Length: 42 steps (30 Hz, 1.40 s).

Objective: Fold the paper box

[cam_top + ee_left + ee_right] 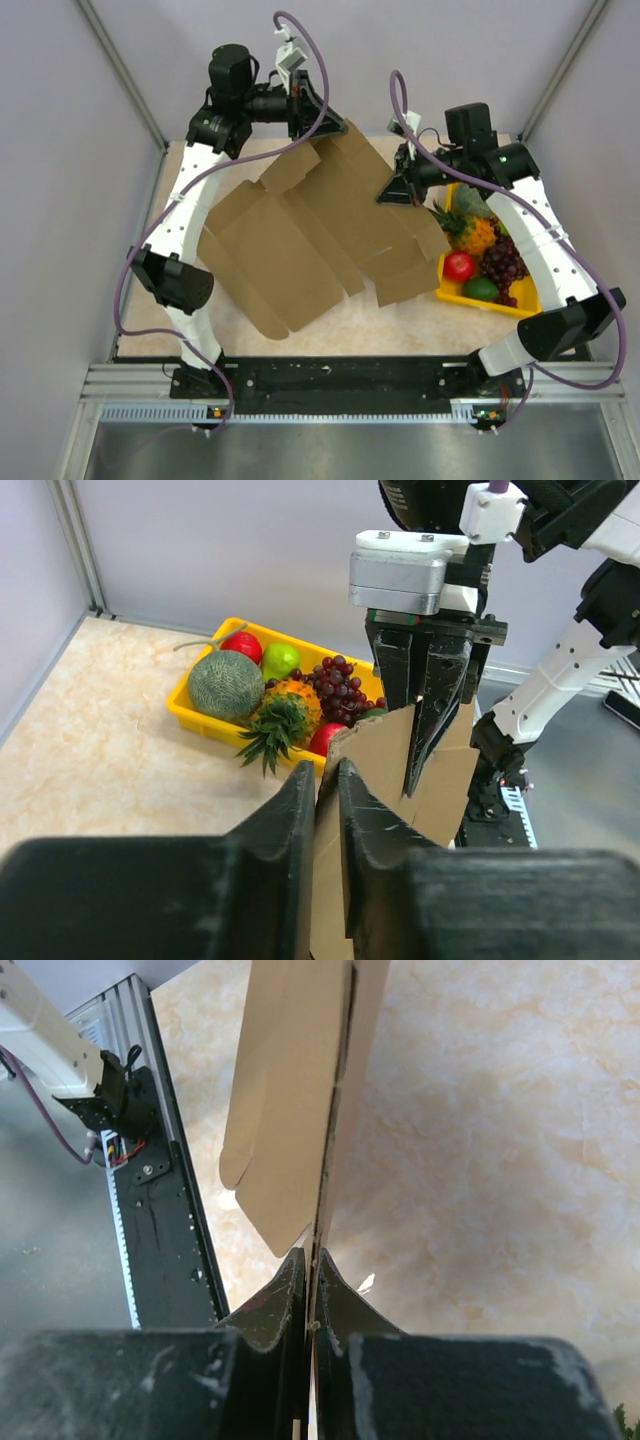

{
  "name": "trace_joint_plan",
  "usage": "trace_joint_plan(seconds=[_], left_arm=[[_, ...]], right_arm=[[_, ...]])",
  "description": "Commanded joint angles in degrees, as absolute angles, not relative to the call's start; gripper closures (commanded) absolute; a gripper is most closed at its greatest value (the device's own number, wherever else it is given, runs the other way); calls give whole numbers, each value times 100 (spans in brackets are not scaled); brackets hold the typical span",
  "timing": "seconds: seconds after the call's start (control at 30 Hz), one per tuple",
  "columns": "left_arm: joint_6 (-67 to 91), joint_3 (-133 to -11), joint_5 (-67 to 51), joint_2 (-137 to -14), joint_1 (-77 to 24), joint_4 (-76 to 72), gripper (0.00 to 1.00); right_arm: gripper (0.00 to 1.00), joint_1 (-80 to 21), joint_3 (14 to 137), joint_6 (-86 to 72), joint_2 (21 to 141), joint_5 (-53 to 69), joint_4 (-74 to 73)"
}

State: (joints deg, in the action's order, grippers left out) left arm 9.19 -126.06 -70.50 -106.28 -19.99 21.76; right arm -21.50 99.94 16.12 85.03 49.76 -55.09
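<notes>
table (pixel 400 325): beige marbled | on it: yellow fruit tray (pixel 448 287), right | above it: brown paper box (pixel 280 250), held by both grippers

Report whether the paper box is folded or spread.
Spread: the paper box is an open sheet, flaps splayed out, no walls formed.

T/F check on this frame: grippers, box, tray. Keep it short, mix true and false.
1. The left gripper and right gripper both pinch the box. True.
2. The box is folded into a closed carton. False: it is an open sheet with flaps spread.
3. The tray sits on the right arm's side. True.
4. The tray is empty. False: it holds fruit.
5. The right gripper is wide open. False: it is shut on the box's edge.
</notes>
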Motion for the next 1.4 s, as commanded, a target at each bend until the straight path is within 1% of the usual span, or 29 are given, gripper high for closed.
trace_joint_plan(seconds=[0.0, 0.03, 0.1, 0.2, 0.3, 0.33, 0.37, 0.4, 0.43, 0.47, 0.5, 0.53, 0.57, 0.6, 0.63, 0.67, 0.73, 0.8, 0.83, 0.87, 0.9, 0.93, 1.0, 1.1, 1.13, 1.2, 1.27, 1.3, 1.37], left_arm=[[63, -12709, -6578, -10495, -2302, 3056, 98], [-243, -12700, -6313, -10390, -2329, 3163, 100], [-552, -12560, -5682, -10249, -2443, 3208, 100], [-554, -12305, -5634, -10020, -2470, 2971, 100], [-510, -12515, -5783, -10028, -2443, 3084, 100], [-475, -12655, -5827, -10054, -2417, 3137, 89], [-405, -12656, -5914, -10029, -2330, 3129, 74], [-187, -12613, -5985, -9994, -2251, 3059, 65], [-11, -12412, -5977, -9828, -2163, 2902, 59], [357, -12201, -6116, -9713, -1892, 2274, 35], [1257, -11930, -6239, -9564, -1716, 1676, 27], [1796, -11335, -6258, -9267, -1522, 1139, 22], [2289, -11016, -6301, -9107, -1138, 64, 21], [2990, -10717, -6284, -8958, -960, -391, 21], [3145, -10227, -6188, -8660, -801, -535, 22], [3181, -10013, -5718, -8518, -504, -458, 23], [3208, -9373, -5468, -8158, -134, -325, 24], [3260, -8932, -5179, -7955, 113, -421, 27], [3226, -8521, -5055, -7737, 262, -431, 27], [3147, -8369, -4923, -7639, 333, -378, 27], [2825, -8280, -4548, -7559, 369, -169, 27], [2639, -8236, -4353, -7480, 413, 355, 27], [2148, -8227, -4009, -7488, 431, 737, 28], [1882, -8288, -4840, -7847, 510, 800, 32], [1794, -8427, -5504, -8118, 510, 826, 39], [1531, -8612, -6018, -8453, 510, 1107, 45], [1407, -8613, -6423, -8543, 501, 1195, 48], [1328, -8552, -6433, -8499, 501, 1169, 48], [1379, -8175, -6599, -8394, 510, 907, 46]], right_arm=[[100, -2162, 10371, 1837, 8446, 5458, -4931], [100, -2162, 10371, 1854, 8446, 5458, -4931], [100, -2153, 10362, 1863, 8446, 5441, -4931], [100, -2153, 10345, 1889, 8455, 5371, -4957], [100, -2153, 10301, 1925, 8429, 5283, -4957], [100, -2162, 10283, 1925, 8411, 5274, -4974], [100, -2153, 10266, 1934, 8394, 5273, -4975], [100, -2153, 10231, 1951, 8367, 5265, -4975], [100, -2153, 10161, 1969, 8341, 5256, -4966], [100, -2145, 10125, 1986, 8306, 5247, -4983], [100, -2145, 10073, 2004, 8288, 5256, -4975], [100, -2136, 10020, 2004, 8271, 5273, -4983], [100, -2101, 9993, 2004, 8253, 5300, -4983], [100, -2092, 9967, 2013, 8253, 5396, -4975], [100, -2057, 9967, 2004, 8253, 5466, -4983], [100, -1961, 9958, 1995, 8244, 5563, -4975], [100, -1855, 9967, 1916, 8279, 5844, -4966], [100, -1750, 9993, 1811, 8340, 5924, -4957], [100, -1706, 10002, 1767, 8350, 5933, -4957], [100, -1662, 10011, 1645, 8376, 6002, -4957], [100, -1565, 10054, 1574, 8419, 6186, -4922], [100, -1521, 10081, 1521, 8455, 6248, -4931], [100, -1468, 10142, 1424, 8490, 6301, -4931], [100, -1371, 10134, 1468, 8482, 6442, -4948], [100, -1275, 10125, 1468, 8473, 6521, -4922], [100, -1196, 10134, 1459, 8482, 6740, -4922], [100, -1116, 10151, 1459, 8481, 6733, -4931], [100, -1108, 10169, 1450, 8499, 6724, -4922], [100, -1081, 10230, 1389, 8595, 6750, -4922]])
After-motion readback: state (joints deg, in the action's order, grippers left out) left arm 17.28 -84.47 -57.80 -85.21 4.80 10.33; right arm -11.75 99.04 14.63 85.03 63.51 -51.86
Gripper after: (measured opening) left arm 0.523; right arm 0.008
